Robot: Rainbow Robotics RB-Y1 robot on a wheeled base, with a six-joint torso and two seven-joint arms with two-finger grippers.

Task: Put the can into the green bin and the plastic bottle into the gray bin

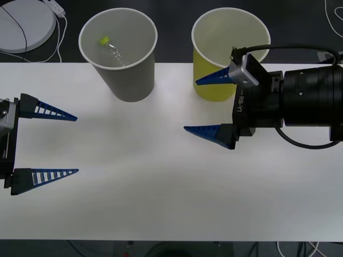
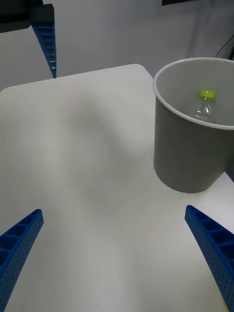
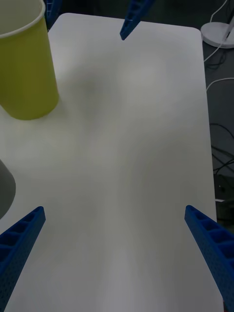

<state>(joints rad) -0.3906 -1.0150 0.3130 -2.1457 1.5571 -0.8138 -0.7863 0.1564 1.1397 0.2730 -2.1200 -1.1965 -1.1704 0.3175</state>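
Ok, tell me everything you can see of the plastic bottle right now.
The plastic bottle is small, clear and ribbed, with a lime-green screw cap. It lies inside the gray bin, leaning tilted against the pale inner wall with the cap end uppermost, below the white rolled rim. Its lower part is hidden by the bin's wall in the right wrist view. Nothing grips it: the left gripper and right gripper are both open over the table, apart from the bin.

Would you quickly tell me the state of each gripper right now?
Left gripper: open, holding nothing.
Right gripper: open, holding nothing, beside the green bin.
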